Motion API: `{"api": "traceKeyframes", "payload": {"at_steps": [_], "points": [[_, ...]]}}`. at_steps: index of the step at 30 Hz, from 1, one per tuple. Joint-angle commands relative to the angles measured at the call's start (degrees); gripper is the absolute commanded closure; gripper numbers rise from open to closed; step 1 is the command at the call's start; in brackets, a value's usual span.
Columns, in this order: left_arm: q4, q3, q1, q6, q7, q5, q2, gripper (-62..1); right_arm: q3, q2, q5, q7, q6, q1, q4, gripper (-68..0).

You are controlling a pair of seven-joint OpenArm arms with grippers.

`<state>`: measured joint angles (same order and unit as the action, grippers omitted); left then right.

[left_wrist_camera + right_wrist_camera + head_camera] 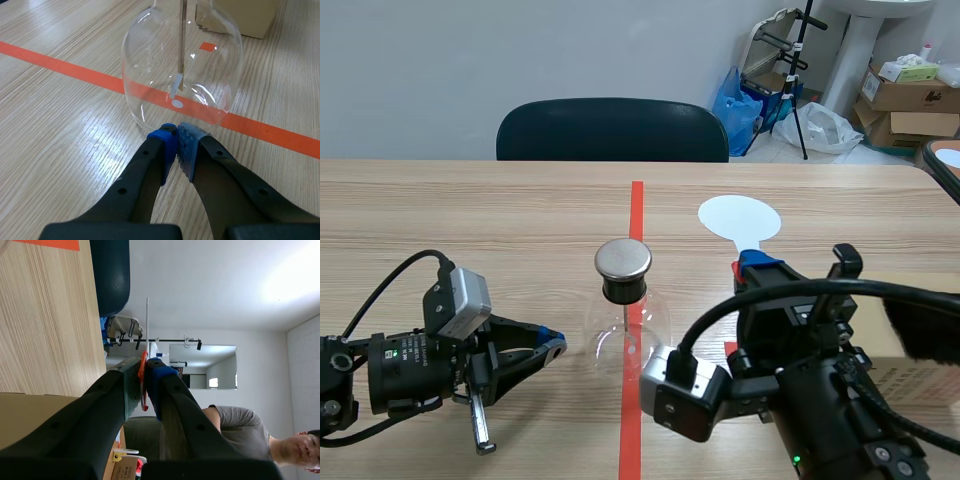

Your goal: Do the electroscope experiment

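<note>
The electroscope is a clear glass flask (pixel 625 335) with a round metal cap (pixel 623 258), standing on the red tape line at mid-table. In the left wrist view the flask (pixel 150 65) shows a metal rod (pixel 183 35) and a small leaf (pixel 173 87) inside. My left gripper (pixel 552 345) (pixel 176 145) is shut on nothing, its tips just short of the flask's base. My right gripper (pixel 750 265) (pixel 144 367) is shut on the handle of a white round paddle (pixel 740 218), which shows edge-on in the right wrist view (pixel 147 325), right of the cap.
A cardboard box (pixel 905 375) (pixel 240 17) sits on the table at the right with a dark fuzzy thing (pixel 925 330) on it. A dark chair (pixel 612 130) stands behind the far edge. A person (pixel 250 432) shows in the right wrist view.
</note>
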<state>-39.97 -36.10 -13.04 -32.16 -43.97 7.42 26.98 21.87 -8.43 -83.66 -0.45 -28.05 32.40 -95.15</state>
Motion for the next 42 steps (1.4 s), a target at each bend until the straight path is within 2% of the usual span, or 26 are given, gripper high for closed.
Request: {"api": "traceKeyframes", "payload": {"at_steps": [1,42], "points": [[-0.85,0.04,-0.46,-0.09,-0.98,-0.76,-0.15,-3.6,-0.11,-0.61,-0.04,-0.22,-0.55,-0.50,-0.42,-1.7],[-0.85,0.07,-0.28,-0.11,-1.18,-0.76,-0.13,-3.6,-0.11,-0.61,-0.04,-0.22,0.35,-0.52,-0.42,-1.7]]}}
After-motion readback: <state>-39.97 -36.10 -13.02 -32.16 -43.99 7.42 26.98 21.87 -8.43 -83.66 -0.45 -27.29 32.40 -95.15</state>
